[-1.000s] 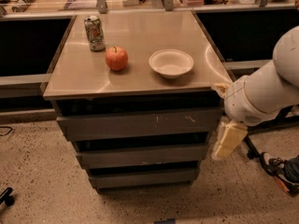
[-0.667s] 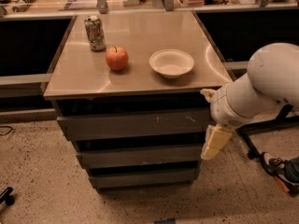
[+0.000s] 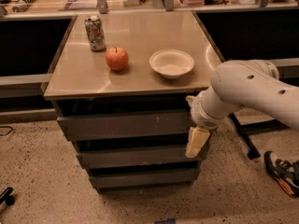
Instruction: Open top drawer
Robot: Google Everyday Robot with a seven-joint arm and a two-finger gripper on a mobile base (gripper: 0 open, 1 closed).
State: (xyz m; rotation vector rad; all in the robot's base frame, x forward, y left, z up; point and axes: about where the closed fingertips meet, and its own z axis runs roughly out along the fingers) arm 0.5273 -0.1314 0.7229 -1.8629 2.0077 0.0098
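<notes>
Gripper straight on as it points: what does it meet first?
The gripper, pointing down by the top drawer's right end, would likely meet the middle drawer front's right end, else the floor; depth is unclear.

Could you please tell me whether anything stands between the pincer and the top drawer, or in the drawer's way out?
Nothing visible does. The cream pincer hangs at the right end of the wide grey metal top drawer front, its tip reaching below the lower edge. Only the robot's own white arm crosses in front of that right corner.

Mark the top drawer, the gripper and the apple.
top drawer [image 3: 121, 125]: camera view, middle of grey front.
gripper [image 3: 194, 147]: camera view, pale tip at drawers' right end.
apple [image 3: 117, 59]: camera view, centre of red skin.
</notes>
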